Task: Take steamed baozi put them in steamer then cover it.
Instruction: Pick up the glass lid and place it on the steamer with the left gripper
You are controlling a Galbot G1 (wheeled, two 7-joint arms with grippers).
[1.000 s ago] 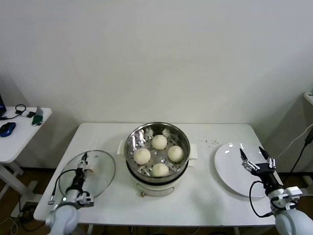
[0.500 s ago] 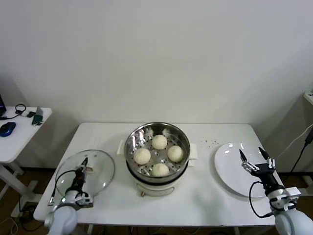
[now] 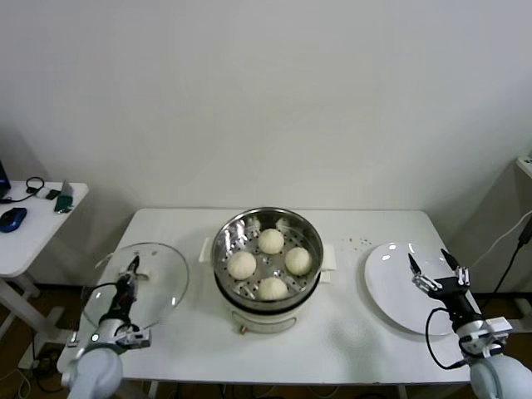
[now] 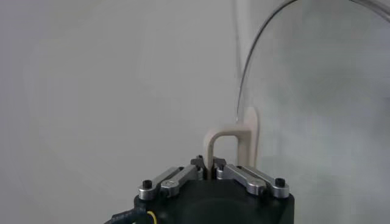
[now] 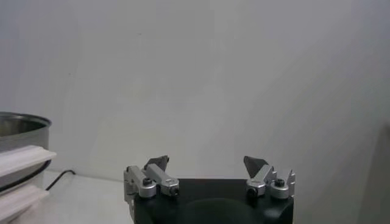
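White table point(image 3: 357, 332) carries the steamer point(image 3: 266, 262) with four baozi point(image 3: 271, 241) inside; left claw point(image 3: 129, 278), clenched on the cover point(image 3: 137, 283) handle, should carry it level and centre it over the pot, while right claw point(image 3: 432, 270) idles released over the plate point(image 3: 391, 278).

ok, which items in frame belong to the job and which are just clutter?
Job:
- four baozi, all in the steamer
- cover, handle clamped in the left hand
- right hand, open over the plate

Clutter:
- empty white plate
- mouse and gadgets on the side table
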